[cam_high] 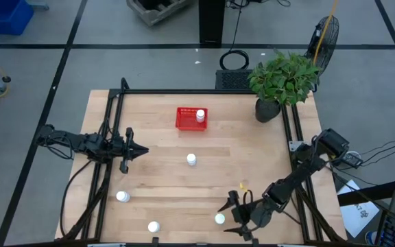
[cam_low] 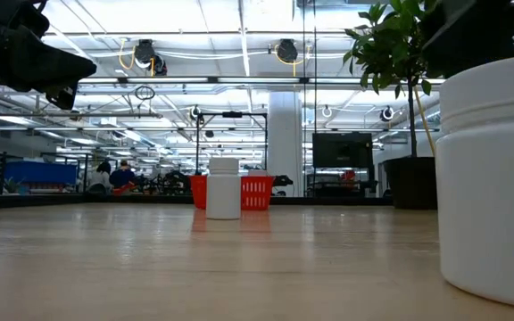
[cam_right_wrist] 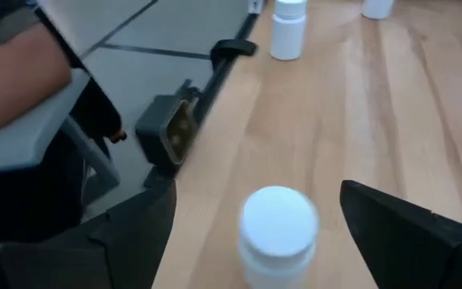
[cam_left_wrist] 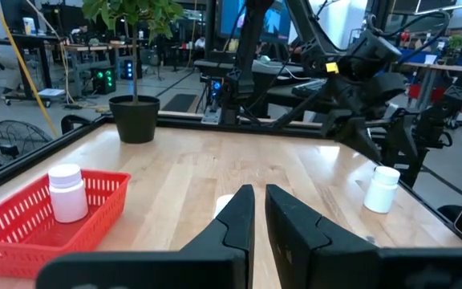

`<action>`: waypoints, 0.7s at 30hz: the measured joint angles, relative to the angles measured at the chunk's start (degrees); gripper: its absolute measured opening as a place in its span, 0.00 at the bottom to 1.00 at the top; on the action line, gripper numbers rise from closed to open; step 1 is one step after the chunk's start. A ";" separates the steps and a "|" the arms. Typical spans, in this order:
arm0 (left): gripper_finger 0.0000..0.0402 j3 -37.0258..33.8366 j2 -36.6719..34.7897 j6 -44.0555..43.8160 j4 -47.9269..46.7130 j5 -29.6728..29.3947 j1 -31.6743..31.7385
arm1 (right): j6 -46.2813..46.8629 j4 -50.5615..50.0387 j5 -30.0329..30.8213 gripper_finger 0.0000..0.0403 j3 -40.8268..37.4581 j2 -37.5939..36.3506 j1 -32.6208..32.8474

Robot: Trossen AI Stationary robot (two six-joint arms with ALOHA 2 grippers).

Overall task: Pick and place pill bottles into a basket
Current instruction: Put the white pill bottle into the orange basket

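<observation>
The red basket (cam_high: 182,120) stands at the table's far middle with one pill bottle (cam_high: 200,115) upright in it. Three more white bottles stand on the wood: one mid-table (cam_high: 191,159) and two near the front left (cam_high: 122,197) (cam_high: 153,226). Another bottle (cam_right_wrist: 277,233) stands upright near the front edge, between the open fingers of my right gripper (cam_right_wrist: 257,193), which slants down over it; the fingers stand apart from its sides. My left gripper (cam_high: 139,150) hovers shut at the table's left, pointing level toward the middle.
A potted plant in a black pot (cam_high: 267,110) stands at the far right corner. A black metal frame (cam_high: 184,92) runs round the table. A person's arm (cam_right_wrist: 6,80) shows beyond the table's edge in the right wrist view. Bare wood lies between the mid-table bottle and the basket.
</observation>
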 joint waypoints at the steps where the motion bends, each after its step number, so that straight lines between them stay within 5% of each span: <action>1: 0.09 0.00 -0.02 0.00 -0.04 0.00 0.00 | 0.36 -0.27 0.03 0.86 0.00 0.10 -0.29; 21: 0.09 0.00 -0.02 0.00 -0.22 0.00 0.02 | 2.33 0.44 -1.73 0.85 0.02 3.30 -1.49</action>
